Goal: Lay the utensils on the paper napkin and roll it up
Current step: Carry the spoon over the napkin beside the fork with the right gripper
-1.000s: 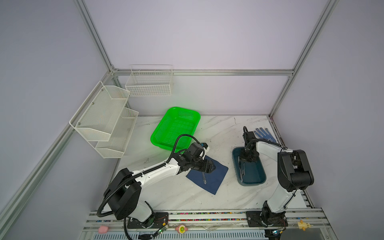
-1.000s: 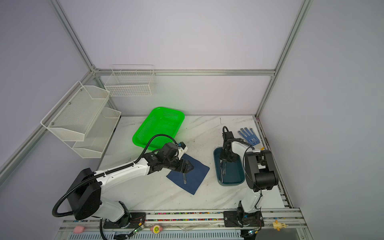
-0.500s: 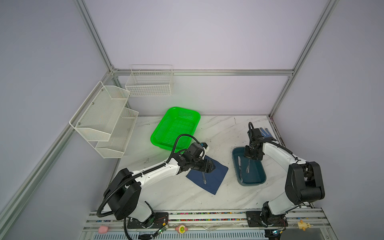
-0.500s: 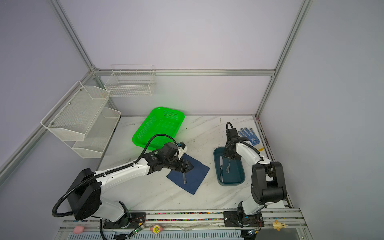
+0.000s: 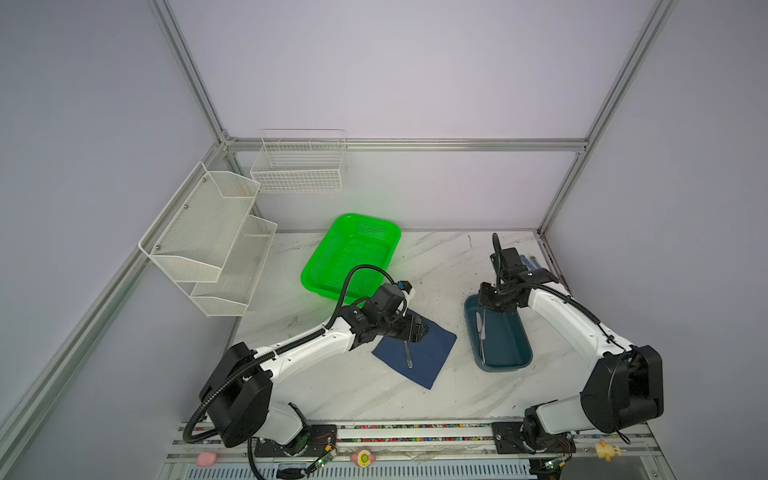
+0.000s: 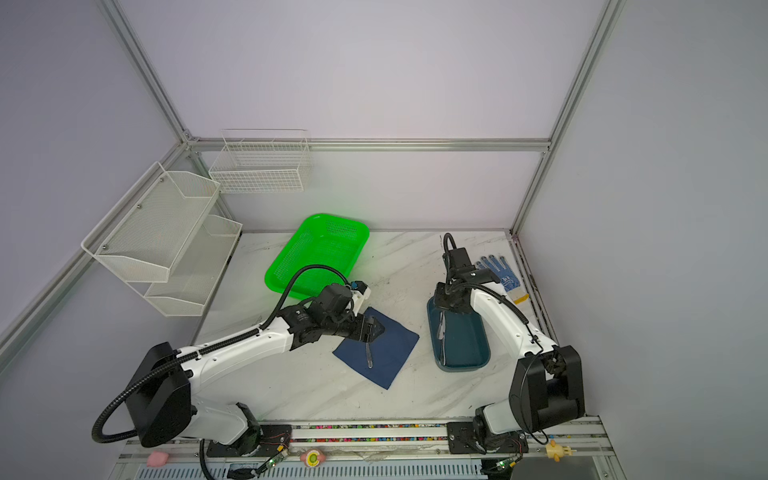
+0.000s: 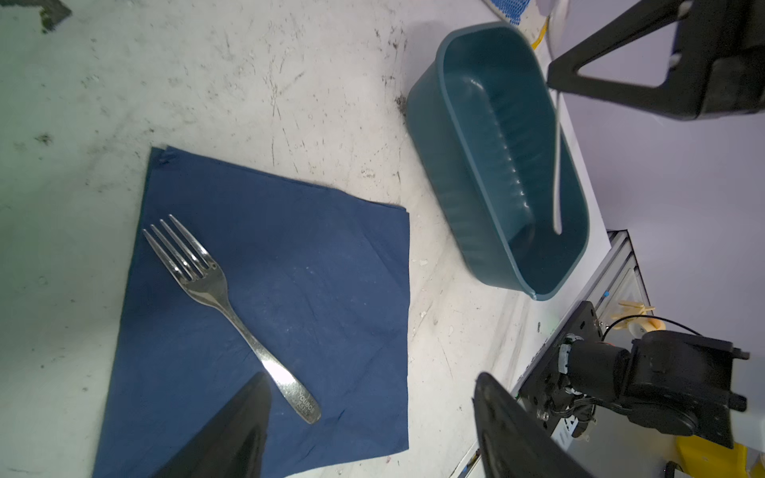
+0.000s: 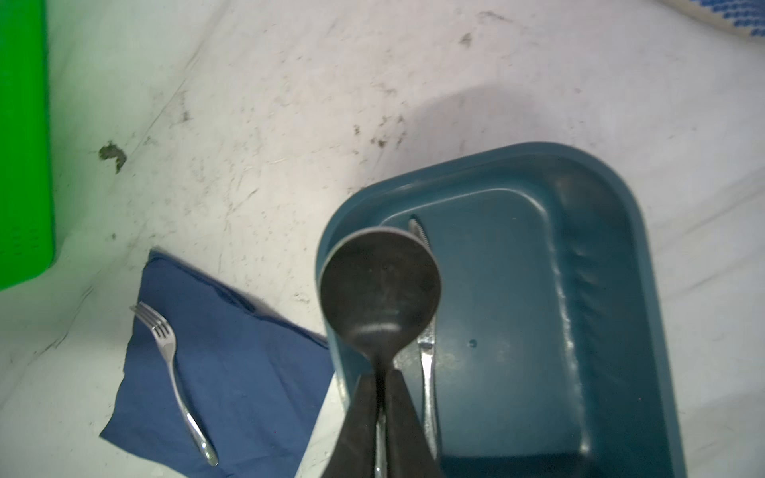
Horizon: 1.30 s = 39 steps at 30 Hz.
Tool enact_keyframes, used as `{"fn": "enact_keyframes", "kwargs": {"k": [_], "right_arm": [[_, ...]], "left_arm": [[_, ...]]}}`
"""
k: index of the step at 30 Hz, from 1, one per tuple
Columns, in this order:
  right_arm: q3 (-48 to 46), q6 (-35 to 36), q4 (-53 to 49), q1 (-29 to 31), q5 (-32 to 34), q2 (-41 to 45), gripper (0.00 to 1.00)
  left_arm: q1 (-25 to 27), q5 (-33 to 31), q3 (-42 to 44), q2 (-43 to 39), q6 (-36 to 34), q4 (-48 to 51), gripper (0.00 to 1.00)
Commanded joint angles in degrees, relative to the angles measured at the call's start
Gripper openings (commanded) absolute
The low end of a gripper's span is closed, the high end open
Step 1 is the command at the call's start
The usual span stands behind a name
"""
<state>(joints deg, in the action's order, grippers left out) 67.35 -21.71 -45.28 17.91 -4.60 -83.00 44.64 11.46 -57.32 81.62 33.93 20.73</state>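
Right arm has shifted since a second ago: its gripper was down in the tray then and now sits over the tray's upper end in the frame. Left arm has just begun to move, its gripper slightly higher.

Right gripper (image 8: pixel 381 385): clenched on the neck of the spoon (image 8: pixel 378 289), bowl out past the fingertips, over the tray (image 8: pixel 538 151). Knife (image 8: pixel 426 364) lies in the tray under it.

Left gripper (image 7: pixel 368 378): spread, nothing between the fingers, well above the napkin (image 7: pixel 289 256). Fork (image 7: pixel 215 289) lies flat on the napkin, handle end close to one finger in the wrist view; no contact.

Key relation: in both top views the napkin sits lower centre, with the tray just to its right and apart from it. The drop spot is therefore left of and below the spoon. The fork's long axis runs roughly up-down the frame. Judgement: the spoon should land parallel to it, alongside. The left gripper is nearer and crowds the napkin, so it may need to clear first.
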Motion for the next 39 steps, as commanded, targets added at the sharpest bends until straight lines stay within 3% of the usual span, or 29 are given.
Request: {"fn": "enact_keyframes", "kwargs": {"k": [1, 8, 14, 30, 39], "right_arm": [[1.94, -3.22, -1.22, 5.72, -0.76, -1.90, 0.10], [3.15, -7.33, 5.32, 18.80, -2.87, -9.60, 0.10], [4.56, -8.87, 10.63, 24.89, -4.56, -18.20, 0.10], [8.59, -8.94, 14.31, 26.65, -5.49, -27.52, 0.10], [8.72, -9.12, 15.50, 26.65, -6.49, -28.91, 0.17]], "left_arm": [[-1.19, -3.26, 1.81, -4.75, 1.36, -1.91, 0.76], [-3.71, -13.46, 5.37, -10.58, 6.14, 2.63, 0.76], [-4.86, -18.14, 9.11, -16.40, 6.58, 3.17, 0.77], [-5.94, -20.95, 11.20, -20.46, 7.20, 4.53, 0.77], [-6.06, -20.79, 11.66, -20.58, 6.70, 4.17, 0.77]]}}
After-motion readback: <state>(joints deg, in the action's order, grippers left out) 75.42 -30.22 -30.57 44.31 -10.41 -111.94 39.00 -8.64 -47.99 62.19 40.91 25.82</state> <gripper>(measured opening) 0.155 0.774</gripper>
